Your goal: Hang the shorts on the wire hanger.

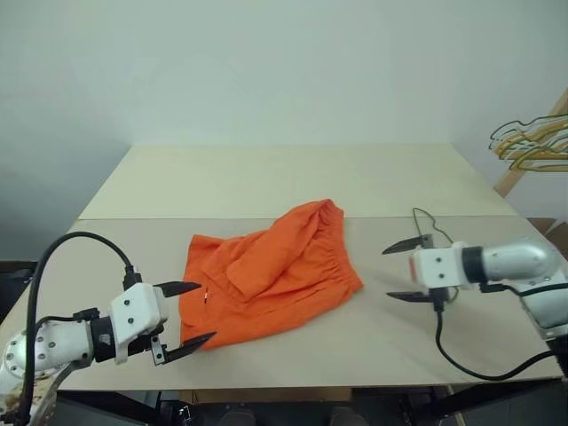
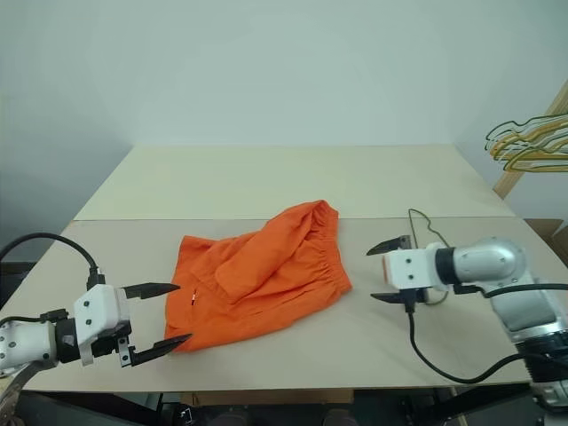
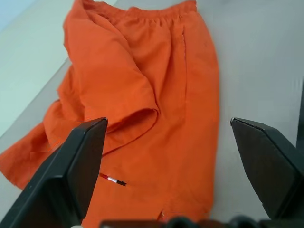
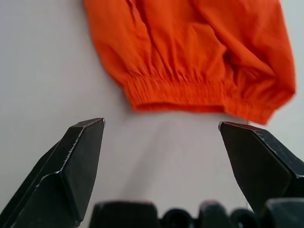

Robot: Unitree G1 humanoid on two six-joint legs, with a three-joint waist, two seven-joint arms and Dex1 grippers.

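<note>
Clearly the shorts (image 1: 271, 275) are the thing to reckon with: thin orange fabric, light and limp, lying crumpled on the table (image 1: 293, 182) with one leg folded over the middle. They will sag and slide instead of holding a shape, so a pinch on a single loose layer would probably just drag the rest along. The gathered elastic waistband (image 4: 190, 92) looks like the firmest place to grip, thick enough to bite and running along the edge of the shorts that faces the right gripper (image 1: 406, 271).

That gripper hovers just beside the waistband, fingers spread wide and empty, not touching the cloth. The left gripper (image 1: 186, 316) sits at the opposite, leg-hem side of the shorts, likewise spread wide and holding nothing, its tips near the hem. Behind the right gripper, on the side away from the shorts, a thin dark wire (image 1: 429, 222) loops up from the table; it may be the wire hanger, though I cannot tell for sure.
</note>
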